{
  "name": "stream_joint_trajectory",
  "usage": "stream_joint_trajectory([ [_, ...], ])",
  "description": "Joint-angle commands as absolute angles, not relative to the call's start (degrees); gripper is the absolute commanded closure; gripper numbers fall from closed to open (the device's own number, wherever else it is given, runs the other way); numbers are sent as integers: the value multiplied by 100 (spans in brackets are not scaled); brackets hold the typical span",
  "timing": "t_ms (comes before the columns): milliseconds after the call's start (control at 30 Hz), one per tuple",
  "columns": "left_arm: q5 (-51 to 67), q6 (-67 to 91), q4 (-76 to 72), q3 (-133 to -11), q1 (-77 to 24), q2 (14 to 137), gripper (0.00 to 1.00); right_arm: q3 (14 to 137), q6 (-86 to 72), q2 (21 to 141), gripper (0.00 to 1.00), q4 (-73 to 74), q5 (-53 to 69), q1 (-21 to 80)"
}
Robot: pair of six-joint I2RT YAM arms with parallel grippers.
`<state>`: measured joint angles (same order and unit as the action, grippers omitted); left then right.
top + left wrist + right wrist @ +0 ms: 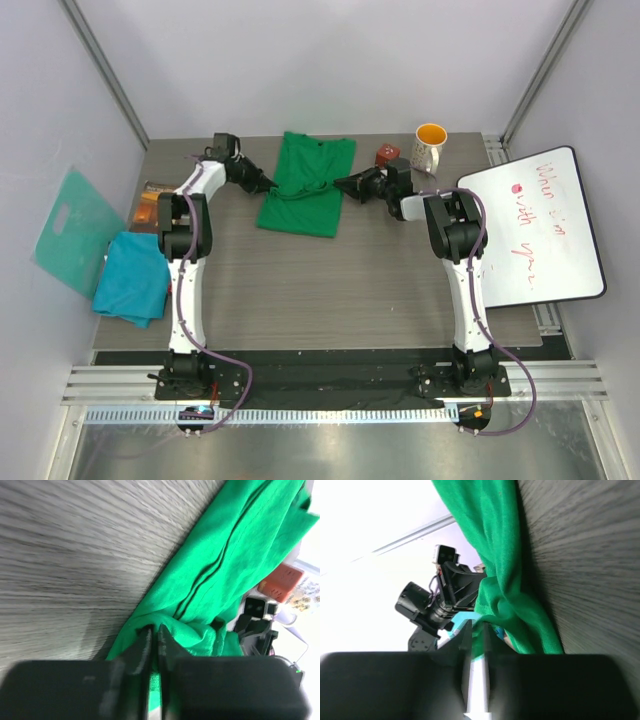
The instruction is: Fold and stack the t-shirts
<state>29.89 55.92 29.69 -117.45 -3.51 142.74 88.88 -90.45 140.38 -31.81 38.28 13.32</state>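
Left end effector (270, 185) sits at the left edge of the green t-shirt (300, 210) in the overhead view. The right end effector (346, 184) is at its right edge, so the two face each other across the cloth at about its middle. The shirt lies towards the far side of the bench (380, 290), smooth in its near half and creased and gathered between the two arms. I judge it partly folded at most, not a finished packet. The teal-blue t-shirt (132, 278) is a flat, neat rectangle at the bench's left edge, partly hanging over it, and already folded as far as I can see. The green shirt's fold and the stacking are therefore left to do. A stiff teal board (68, 238) with a handle hole lies off the bench to the left. A glazed mug (430, 146) and a whiteboard (535, 225) are on the right.

In the left wrist view the black fingers (142, 647) stand narrow, with a soft rolled edge of green cloth apparently pinched between the tips. The fabric is matt and thin, and it falls in long parallel folds over grey wood-grain laminate.

In the right wrist view the jaws are narrow too, with the tips right at a bunched lump of green. Whether cloth is actually clamped there I cannot tell. The shirt drapes limp, while the bench looks hard and streaked.
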Motion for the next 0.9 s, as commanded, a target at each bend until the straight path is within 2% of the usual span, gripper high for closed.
stream_joint_trajectory([
  [0,3172,5818,2471,-11637,-237,13975,100,8701,-9571,13851,96,-3656,3718,1283],
  [33,3208,5923,2383,-11602,-237,13975,100,8701,-9563,13843,99,-3656,3744,1292],
  [700,3515,7436,1608,-10863,-229,13782,99,7963,-10389,13887,98,-4649,3489,1292],
  [733,3507,7409,1617,-10837,-229,13746,95,7963,-10371,13869,86,-4649,3541,1283],
  [767,3455,7392,1635,-10785,-220,13694,87,7945,-10345,13860,79,-4649,3568,1283],
  [833,3314,7357,1539,-10523,-185,13432,78,7840,-10310,13773,70,-4719,3586,1275],
  [867,3096,7339,1495,-10416,-167,13308,68,7709,-10292,13738,68,-4815,3586,1274],
])
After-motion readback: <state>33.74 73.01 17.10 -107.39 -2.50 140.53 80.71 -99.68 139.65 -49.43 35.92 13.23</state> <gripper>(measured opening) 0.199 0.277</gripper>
